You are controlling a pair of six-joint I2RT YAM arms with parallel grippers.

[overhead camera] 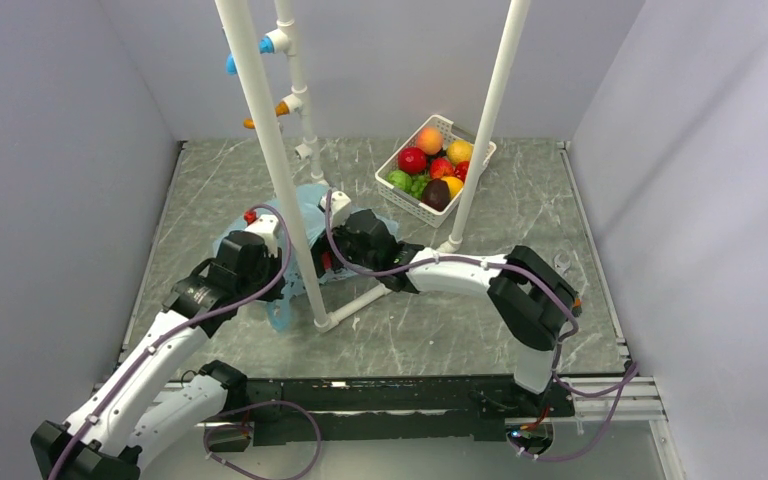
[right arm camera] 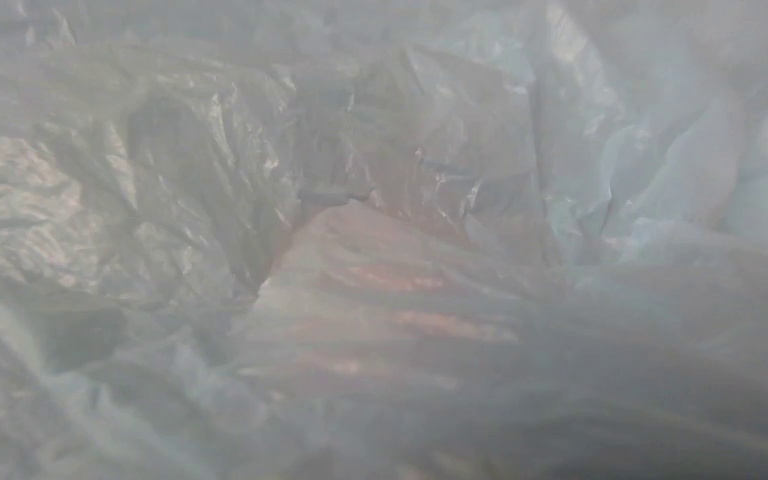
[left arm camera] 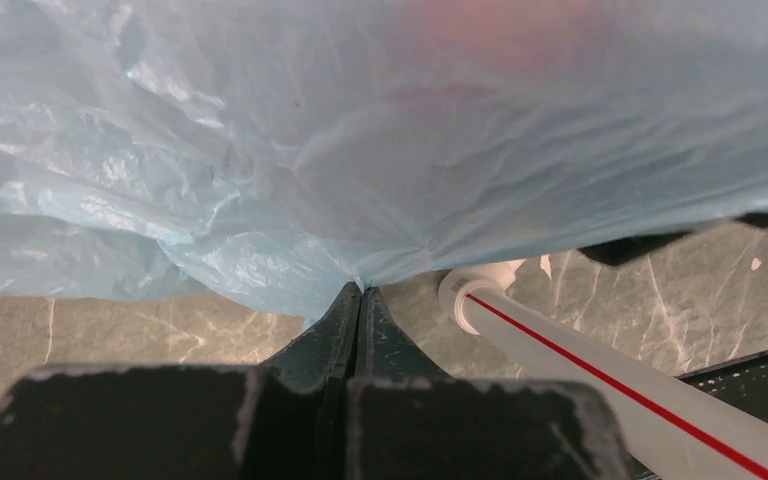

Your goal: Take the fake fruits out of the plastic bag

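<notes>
Left gripper [left arm camera: 360, 292] is clamped flat on a fold of the bag [left arm camera: 380, 150], with no gap between the fingers. Right gripper [overhead camera: 348, 243] is nose-first in the bag. Its wrist view is all film and shows no fingers, so you can't tell how wide they stand or whether anything is in them. The fruit [right arm camera: 390, 290] is a reddish lump behind a layer of film, dead ahead of the right wrist camera, inside the bag.

Risks, as I judge them:
- You may close on film plus fruit, not fruit alone. Pulling out would then drag the bag, and could tear it or yank it from the left pinch.
- The ball is glossy and round, so it will likely squirt deeper into the folds if the pads land off-centre.
- The left pinch is on a thin fold. A tug from the right could slip it and collapse the opening.
- The reach is blind: crinkles hide the contact, so you're guessing.

Room to move:
- The slanted pole [overhead camera: 275, 150] crosses between the two wrists, and its floor pipe [left arm camera: 600, 375] lies just beside the bag, near the right forearm. It's tight there.
- Retreat toward the bases and to the right, over bare table [overhead camera: 460, 320].
- The basket [overhead camera: 401, 201] sits behind-right, well apart.
- The left wall is near the left arm.
</notes>
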